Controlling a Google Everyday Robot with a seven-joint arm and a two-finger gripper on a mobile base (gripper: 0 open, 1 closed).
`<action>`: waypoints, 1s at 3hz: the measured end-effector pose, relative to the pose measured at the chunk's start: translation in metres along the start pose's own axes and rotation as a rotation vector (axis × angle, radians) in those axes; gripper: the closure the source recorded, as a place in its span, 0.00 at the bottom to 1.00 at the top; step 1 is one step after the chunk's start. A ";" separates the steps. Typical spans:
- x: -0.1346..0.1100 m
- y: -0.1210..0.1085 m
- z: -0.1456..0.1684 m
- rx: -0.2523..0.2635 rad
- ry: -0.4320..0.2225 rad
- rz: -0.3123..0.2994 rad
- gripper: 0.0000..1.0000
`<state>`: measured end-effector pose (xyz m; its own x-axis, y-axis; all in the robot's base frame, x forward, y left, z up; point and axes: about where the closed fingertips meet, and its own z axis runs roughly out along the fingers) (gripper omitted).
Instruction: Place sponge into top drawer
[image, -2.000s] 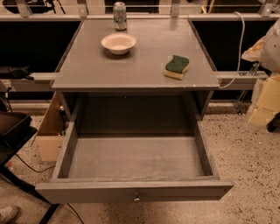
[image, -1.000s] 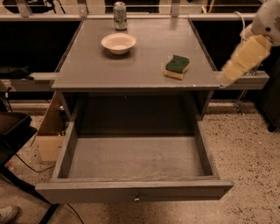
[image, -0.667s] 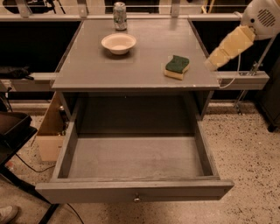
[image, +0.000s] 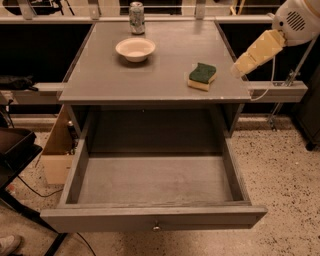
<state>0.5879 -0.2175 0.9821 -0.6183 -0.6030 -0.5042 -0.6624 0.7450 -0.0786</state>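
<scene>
The sponge (image: 202, 76), dark green over pale yellow, lies on the grey table top (image: 150, 75) near its right front corner. The top drawer (image: 155, 182) is pulled fully open below the table top and holds nothing; its small round knob (image: 157, 227) shows on the front panel. My gripper (image: 239, 67) hangs at the right edge of the table, just right of the sponge and well above the surface, apart from it. The white arm housing (image: 297, 20) is at the upper right.
A cream bowl (image: 135, 48) and a soda can (image: 136, 11) stand at the back of the table top. A cardboard box (image: 56, 150) and a black chair (image: 15, 150) are left of the drawer. A metal rail (image: 280, 90) runs to the right.
My gripper has swung left, now close beside the sponge. The sponge, bowl, can and drawer have not moved.
</scene>
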 end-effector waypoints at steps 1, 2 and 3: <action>-0.018 -0.010 0.031 0.041 0.081 0.008 0.00; -0.040 -0.022 0.066 0.071 0.145 -0.006 0.00; -0.059 -0.036 0.105 0.059 0.175 -0.048 0.00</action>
<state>0.6926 -0.1792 0.9241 -0.6545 -0.6746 -0.3414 -0.6701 0.7267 -0.1513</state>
